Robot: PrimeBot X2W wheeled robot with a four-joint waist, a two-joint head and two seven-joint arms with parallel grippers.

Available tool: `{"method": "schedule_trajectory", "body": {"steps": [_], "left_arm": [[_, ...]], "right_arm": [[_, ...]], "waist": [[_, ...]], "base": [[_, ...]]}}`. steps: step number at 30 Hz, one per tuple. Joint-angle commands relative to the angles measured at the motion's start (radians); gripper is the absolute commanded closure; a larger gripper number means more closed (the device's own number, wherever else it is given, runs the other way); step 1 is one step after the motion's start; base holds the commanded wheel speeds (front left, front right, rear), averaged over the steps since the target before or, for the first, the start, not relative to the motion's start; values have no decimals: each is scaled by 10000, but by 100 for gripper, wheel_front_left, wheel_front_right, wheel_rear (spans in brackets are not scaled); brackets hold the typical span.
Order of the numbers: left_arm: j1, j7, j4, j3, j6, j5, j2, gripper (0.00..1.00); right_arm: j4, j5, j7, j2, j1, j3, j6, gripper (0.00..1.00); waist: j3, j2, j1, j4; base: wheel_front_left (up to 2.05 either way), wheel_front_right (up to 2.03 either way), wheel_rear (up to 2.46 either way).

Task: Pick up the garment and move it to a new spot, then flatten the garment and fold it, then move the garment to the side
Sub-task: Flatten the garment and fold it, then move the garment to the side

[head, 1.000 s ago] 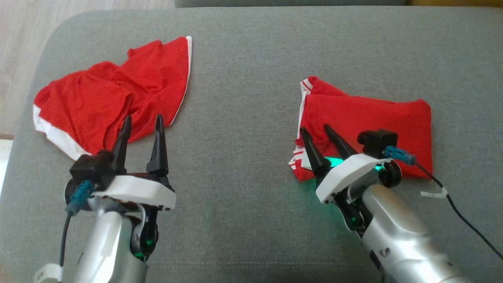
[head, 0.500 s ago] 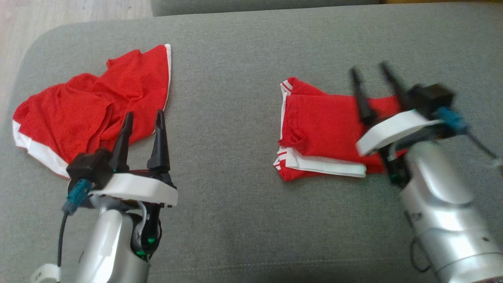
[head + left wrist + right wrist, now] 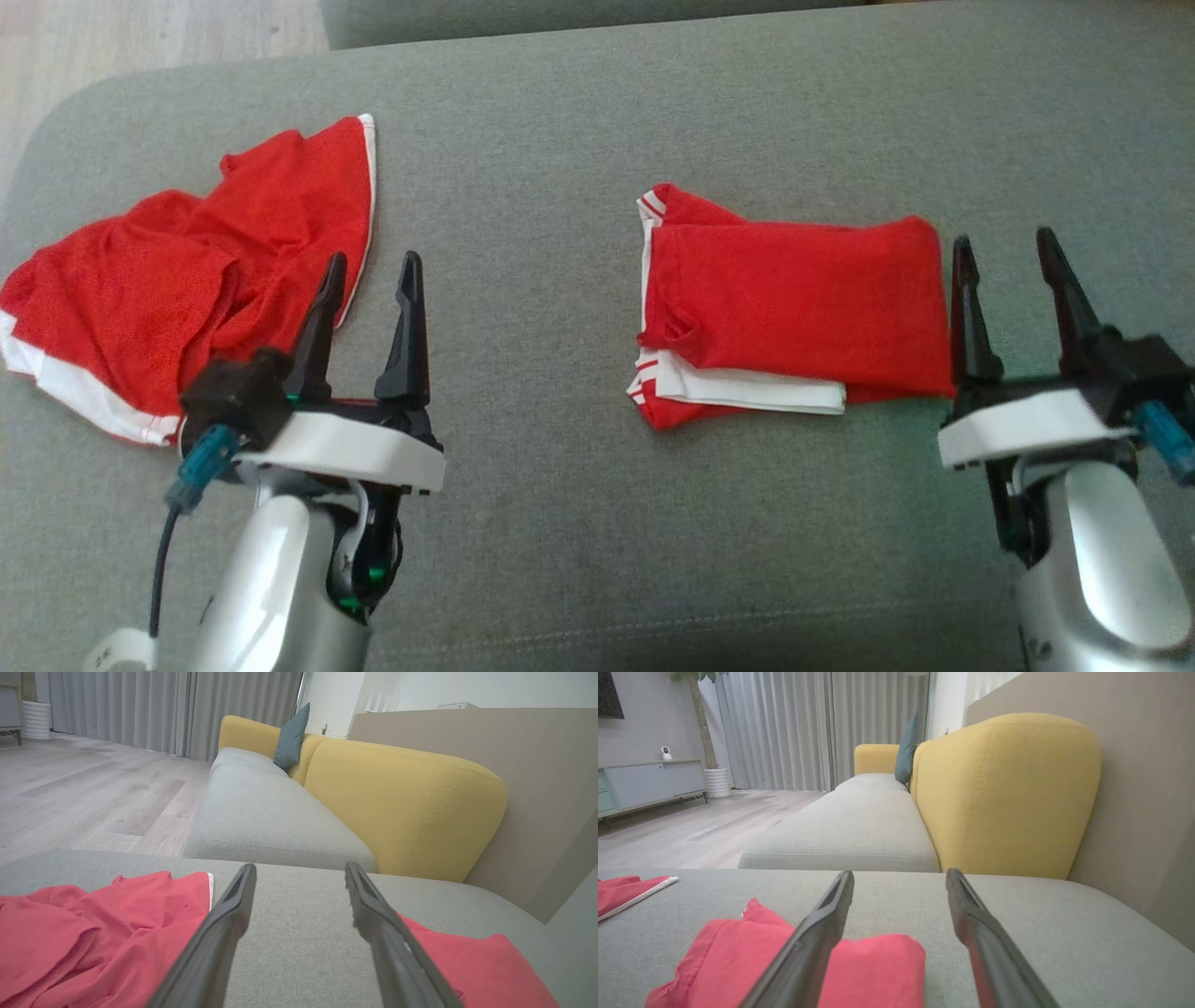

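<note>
One garment (image 3: 794,299) is judged folded, set aside (second garment (image 3: 168,308) crumpled, left); left tool (image 3: 372,266), right tool (image 3: 1004,245) are held wide, empty.

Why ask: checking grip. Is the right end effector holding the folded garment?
No, the right end effector stands open beside the folded garment.

head: we look steeply down on the grey seat cushion (image 3: 560,560) | wrists: we skim low along it toward the yellow backrest (image 3: 402,807) | shared: folded red garment (image 3: 794,299)
</note>
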Motion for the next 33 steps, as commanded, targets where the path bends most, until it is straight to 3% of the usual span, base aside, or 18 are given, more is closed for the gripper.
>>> {"method": "schedule_trajectory", "body": {"steps": [1,17,24,33], "left_arm": [[-156,-120,-434,292,-17,78,112,0],[-126,-120,-482,267,-50,220,112,0],[-351,-120,-354,209,-177,279,112,0],[-681,-120,-260,321,-349,407,112,0]], "right_arm": [[-463,-40,-92,90,-67,110,65,0],[-658,128,-28,302,305,-228,65,0],[692,1356,527,304,-207,-532,65,0],[2577,1856,767,305,-1254,-457,65,0]], "waist": [[12,0,0,-54],[237,0,0,-120],[865,0,0,128],[1553,0,0,318]], "base": [[0,0,0],[0,0,0],[0,0,0],[0,0,0]]}}
